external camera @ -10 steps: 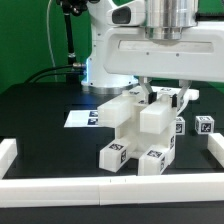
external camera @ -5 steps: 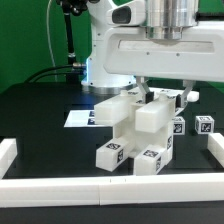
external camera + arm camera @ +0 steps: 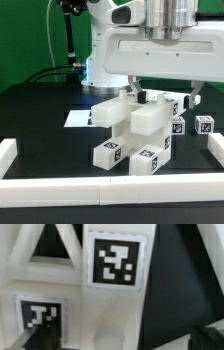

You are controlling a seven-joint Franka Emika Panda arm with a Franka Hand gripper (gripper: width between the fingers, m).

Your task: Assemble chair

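Currently, exterior view, left to right: white border rail [image 3: 8, 150] on the left edge of the black counter [image 3: 40, 110], meeting a front rail [image 3: 100, 188] along the near edge. Marker board [image 3: 74, 119] lies flat on the counter, its right end hidden behind the chair [image 3: 130, 125].

Chair is mid-counter and partly built. It's a stack of white blocks with two cube-ended legs low at the front, tags facing the camera.

Arm [image 3: 110, 55] comes in from above, with its wide white hand directly over the chair. Jaws straddle the chair's upper block: one dark finger [image 3: 134, 90] on its left side, the other further right near the top of the assembly. They're not clamped on it, just sitting open around it.

Right of the chair, a loose tagged piece [image 3: 205, 125] lies on the counter, apart from the chair and near the right rail [image 3: 214, 150]. A tagged cube [image 3: 179, 127] sits between that piece and the chair; can't tell if it's attached.

Wrist view: chair [image 3: 115, 314] fills the shot at close range. Two tags show on its white faces, with a dark fingertip [image 3: 40, 339] close beside the plastic.
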